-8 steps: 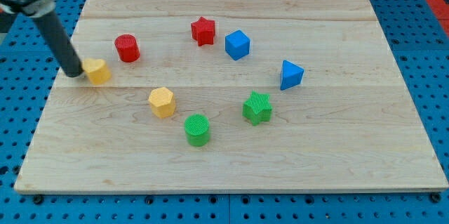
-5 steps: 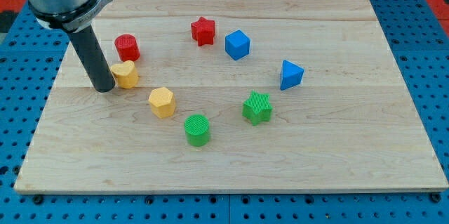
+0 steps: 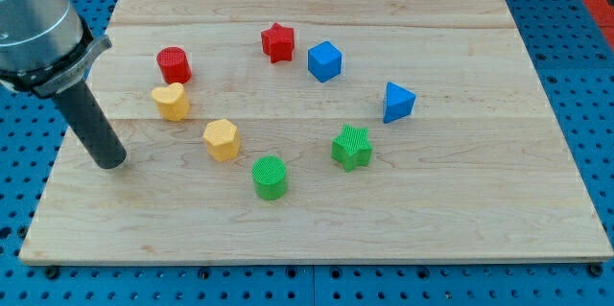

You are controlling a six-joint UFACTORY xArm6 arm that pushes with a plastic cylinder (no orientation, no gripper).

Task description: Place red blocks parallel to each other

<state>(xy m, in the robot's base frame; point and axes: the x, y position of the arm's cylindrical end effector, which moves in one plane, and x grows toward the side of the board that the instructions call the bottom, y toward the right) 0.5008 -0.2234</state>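
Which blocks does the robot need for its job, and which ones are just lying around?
For the job:
red cylinder
red star
my tip, at the view's left, apart from every block

Just lying about:
yellow heart
yellow hexagon
green cylinder
green star
blue cube
blue wedge

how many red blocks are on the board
2: a red cylinder at the view's upper left, just above the yellow heart block, and a red star near top centre. None seems hidden.
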